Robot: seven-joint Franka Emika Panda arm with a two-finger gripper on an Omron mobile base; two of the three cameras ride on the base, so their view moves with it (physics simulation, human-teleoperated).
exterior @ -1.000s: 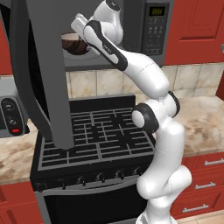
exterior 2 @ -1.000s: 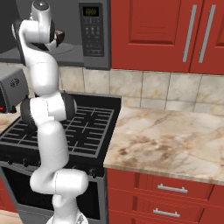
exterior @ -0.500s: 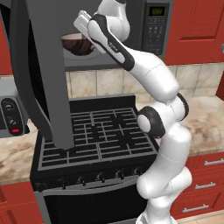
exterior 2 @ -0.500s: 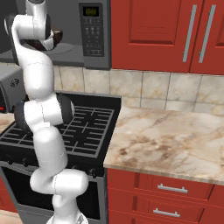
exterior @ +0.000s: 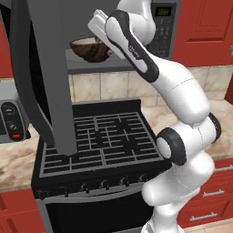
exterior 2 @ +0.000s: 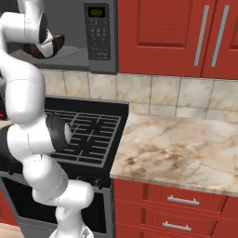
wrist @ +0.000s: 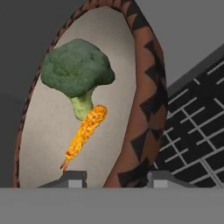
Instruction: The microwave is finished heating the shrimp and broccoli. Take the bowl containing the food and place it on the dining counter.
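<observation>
— Where's the bowl [exterior: 91, 48]?

— Upper centre of the left base view, at the microwave [exterior 2: 99, 37] mouth beside its open door [exterior: 43, 77], above the stove [exterior: 98, 143].

— Your gripper [wrist: 114, 178]?

— My fingers straddle the bowl's rim, clamped on it. Broccoli [wrist: 78, 73] and shrimp [wrist: 85, 133] lie inside, touching.

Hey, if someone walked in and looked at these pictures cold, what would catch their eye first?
Probably the white arm reaching up into the open microwave above the stove, its gripper astride the rim of the brown bowl. In the hand view, a green broccoli floret and an orange shrimp lie touching inside the bowl.
</observation>
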